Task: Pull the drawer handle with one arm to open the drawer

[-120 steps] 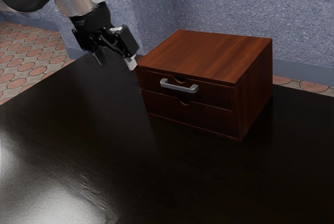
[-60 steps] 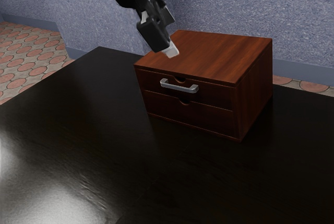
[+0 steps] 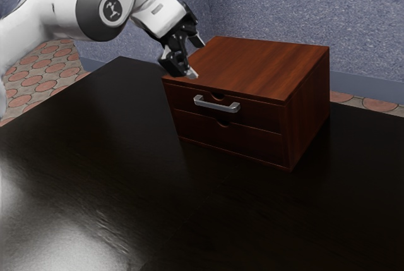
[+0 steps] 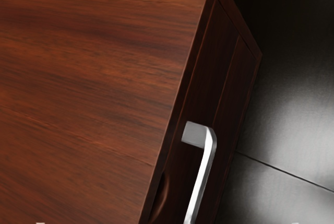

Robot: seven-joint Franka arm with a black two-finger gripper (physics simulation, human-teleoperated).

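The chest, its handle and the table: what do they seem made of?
The chest looks like reddish-brown wood with a smooth, lightly polished finish: dark grain streaks run across its top. The handle looks like brushed or satin metal, silver-grey with a soft sheen. The table is near-black and glossy, showing pale reflections; whether lacquered wood or something else, I can't tell.

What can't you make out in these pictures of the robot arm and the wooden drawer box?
Drawer contents: in the exterior view, hidden behind the front of the top drawer.
Handle: in the wrist view, its far end is cut off by the picture's edge.
Gripper: in the exterior view, this angle does not show whether it touches the cabinet at its corner.
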